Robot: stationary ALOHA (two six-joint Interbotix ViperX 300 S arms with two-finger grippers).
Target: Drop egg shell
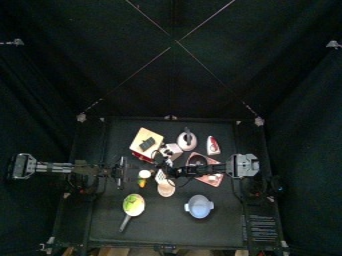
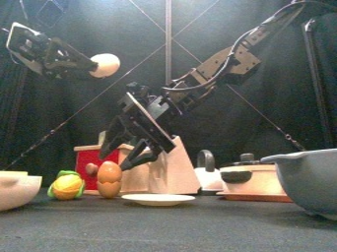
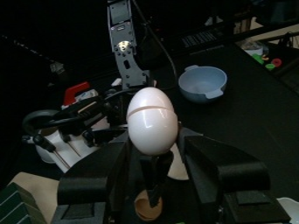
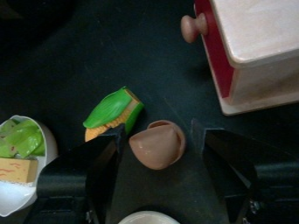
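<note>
Left gripper (image 3: 153,179) clamps white egg (image 3: 153,121) (base hidden).

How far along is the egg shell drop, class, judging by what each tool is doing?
Possibly done: a brown shell piece lies on the table between the right tool's open jaws, not gripped. In hand: the left tool is shut on a white egg, held high above the table. Left: that egg is not yet released.
</note>
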